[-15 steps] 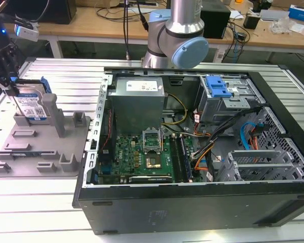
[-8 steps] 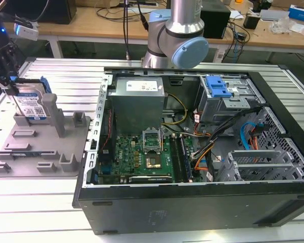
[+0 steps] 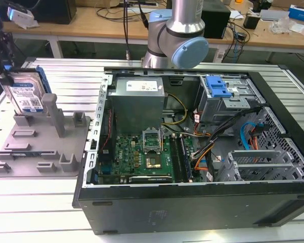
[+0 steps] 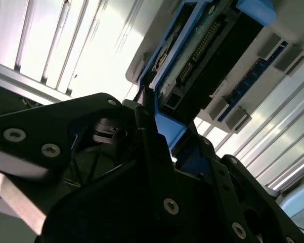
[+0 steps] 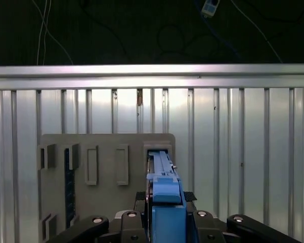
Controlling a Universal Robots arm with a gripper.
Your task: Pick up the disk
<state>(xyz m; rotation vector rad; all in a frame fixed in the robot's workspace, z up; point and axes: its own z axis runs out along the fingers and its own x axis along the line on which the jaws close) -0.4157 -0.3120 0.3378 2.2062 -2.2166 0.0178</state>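
Black links of my fingers (image 4: 157, 132) crowd the second wrist view, and between them sits the blue side rail of the disk (image 4: 202, 55) — I am closed on its edge, one finger (image 4: 147, 126) pressed against the rail. From the first wrist view, that blue rail (image 5: 164, 195) rises straight up between my fingers (image 5: 164, 217), with the grey plastic holder (image 5: 106, 152) lying flat on the ribbed metal counter (image 5: 243, 152) beneath. Seen from the exterior view, the disk (image 3: 26, 93) stands on edge at the exterior view's left, label facing out, at the far corner of the holder (image 3: 38, 147), gripped from above. Whether it touches the holder or hangs just clear, I cannot tell. An open computer case (image 3: 192, 152) lies beside the holder on the exterior view's right.
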